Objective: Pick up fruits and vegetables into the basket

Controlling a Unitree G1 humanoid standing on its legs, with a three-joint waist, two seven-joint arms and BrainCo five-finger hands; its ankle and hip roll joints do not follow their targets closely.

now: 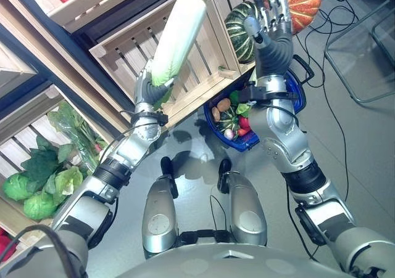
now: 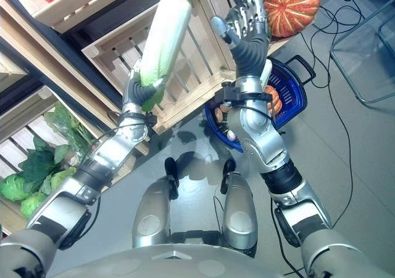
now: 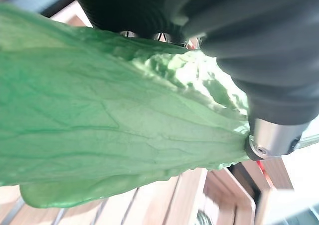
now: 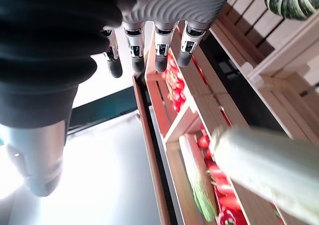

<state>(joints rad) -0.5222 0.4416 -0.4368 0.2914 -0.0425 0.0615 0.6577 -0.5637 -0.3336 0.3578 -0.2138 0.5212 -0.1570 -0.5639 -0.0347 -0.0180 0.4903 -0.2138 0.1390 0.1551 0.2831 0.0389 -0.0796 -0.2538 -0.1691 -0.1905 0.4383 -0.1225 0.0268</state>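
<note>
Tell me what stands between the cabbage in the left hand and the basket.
The front edge of the wooden crate stands between the long cabbage, held in the left hand, and the blue basket. The basket already holds produce.

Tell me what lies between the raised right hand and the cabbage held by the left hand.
In the left eye view, the slatted wall of a wooden crate shows between the napa cabbage in the left hand and the open right hand.

A blue basket (image 1: 300,97) with a black handle sat on the grey floor (image 1: 370,142), close to the wooden crates (image 1: 203,56). One crate held a striped green squash (image 1: 239,28). An orange pumpkin (image 2: 291,7) rested beside it. Lower crates held leafy greens (image 1: 43,179).
</note>
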